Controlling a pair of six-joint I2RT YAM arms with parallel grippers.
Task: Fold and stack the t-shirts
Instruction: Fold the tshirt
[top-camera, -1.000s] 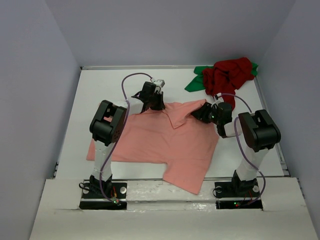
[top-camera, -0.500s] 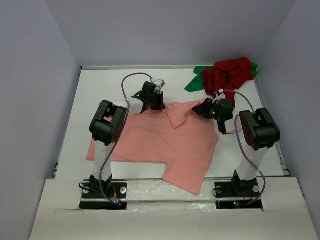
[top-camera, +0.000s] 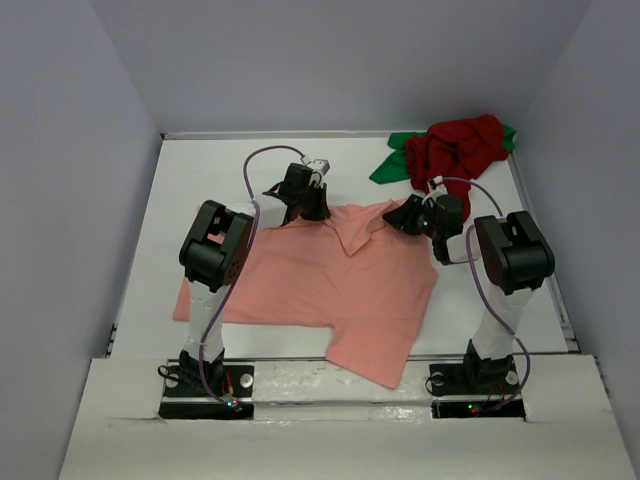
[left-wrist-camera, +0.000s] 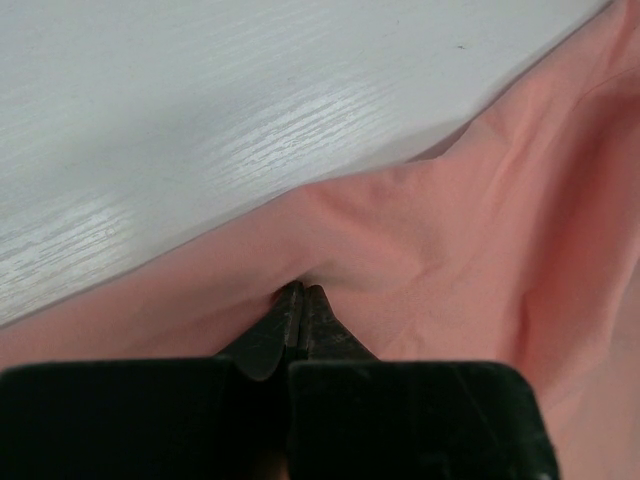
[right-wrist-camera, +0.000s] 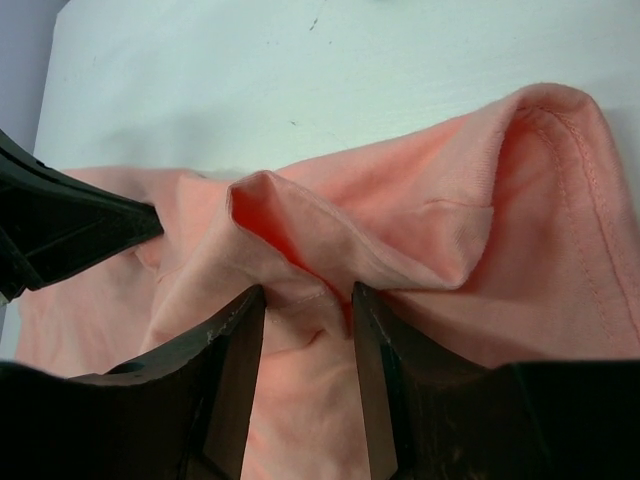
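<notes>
Bright, even light overhead, soft shadows only. Glare streaks across the worktop (left-wrist-camera: 180, 130) in the left wrist view, and the near tool bodies sit blurred and dark.

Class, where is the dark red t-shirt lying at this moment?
In the top view, the dark red t-shirt lies crumpled at the table's far right corner, on top of the green t-shirt, beyond the right gripper and apart from the spread salmon-pink t-shirt.

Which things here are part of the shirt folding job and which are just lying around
Part of the job:
salmon-pink t-shirt, spread on the table
dark red t-shirt, bunched at the far right
green t-shirt, under the red one

Just lying about:
nothing else, only the white table
</notes>
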